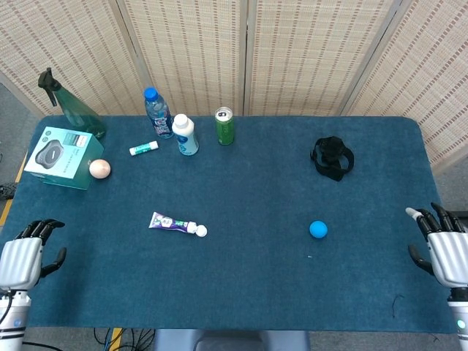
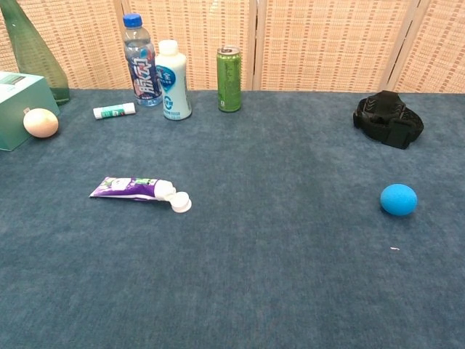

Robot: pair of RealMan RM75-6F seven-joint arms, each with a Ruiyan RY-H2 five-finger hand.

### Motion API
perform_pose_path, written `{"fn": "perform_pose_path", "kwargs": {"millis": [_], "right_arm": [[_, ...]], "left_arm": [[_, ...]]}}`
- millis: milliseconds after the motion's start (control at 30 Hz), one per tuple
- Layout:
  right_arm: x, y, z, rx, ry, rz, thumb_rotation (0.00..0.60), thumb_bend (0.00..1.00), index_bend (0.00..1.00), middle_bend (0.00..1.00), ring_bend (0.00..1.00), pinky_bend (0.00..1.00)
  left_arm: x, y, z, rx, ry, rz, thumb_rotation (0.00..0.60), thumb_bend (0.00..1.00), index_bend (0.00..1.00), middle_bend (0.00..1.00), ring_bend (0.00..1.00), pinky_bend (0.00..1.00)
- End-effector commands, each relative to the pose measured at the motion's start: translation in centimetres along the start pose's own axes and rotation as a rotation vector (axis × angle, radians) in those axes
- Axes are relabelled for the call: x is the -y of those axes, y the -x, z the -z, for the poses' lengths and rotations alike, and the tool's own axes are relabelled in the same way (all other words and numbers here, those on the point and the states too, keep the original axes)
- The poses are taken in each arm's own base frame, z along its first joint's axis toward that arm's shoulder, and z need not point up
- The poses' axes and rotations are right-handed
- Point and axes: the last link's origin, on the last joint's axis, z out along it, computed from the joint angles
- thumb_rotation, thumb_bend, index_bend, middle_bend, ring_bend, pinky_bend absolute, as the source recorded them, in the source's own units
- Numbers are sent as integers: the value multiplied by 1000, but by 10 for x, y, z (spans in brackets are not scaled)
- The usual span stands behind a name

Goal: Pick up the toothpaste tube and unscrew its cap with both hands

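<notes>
The purple and white toothpaste tube (image 1: 172,221) (image 2: 131,187) lies flat on the blue table, left of the middle, its white cap (image 1: 200,231) (image 2: 180,202) pointing right. My left hand (image 1: 23,257) hangs at the table's near-left corner, fingers apart and holding nothing, far from the tube. At the near-right edge my right hand (image 1: 444,247) is likewise spread and empty. Neither hand shows in the chest view.
Along the back stand a blue-capped water bottle (image 1: 156,112), a white bottle (image 1: 185,134), a green can (image 1: 224,126) and a green spray bottle (image 1: 69,105). A teal box (image 1: 60,156), an egg (image 1: 99,168), a small tube (image 1: 143,148), a black strap (image 1: 333,157) and a blue ball (image 1: 318,229) lie around.
</notes>
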Motion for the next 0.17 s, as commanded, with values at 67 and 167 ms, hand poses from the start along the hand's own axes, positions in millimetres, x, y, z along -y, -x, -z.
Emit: {"fn": "perform_pose_path", "kwargs": {"millis": [67, 167], "right_arm": [[1, -2, -2, -18, -15, -11, 600, 269, 222, 253, 87, 160], [3, -4, -3, -31, -32, -19, 600, 269, 222, 253, 87, 160]], "left_arm": [[0, 0, 8, 9, -4, 5, 600, 326, 293, 266, 200, 336], [0, -2, 9, 2, -4, -5, 600, 326, 294, 267, 200, 335]]}}
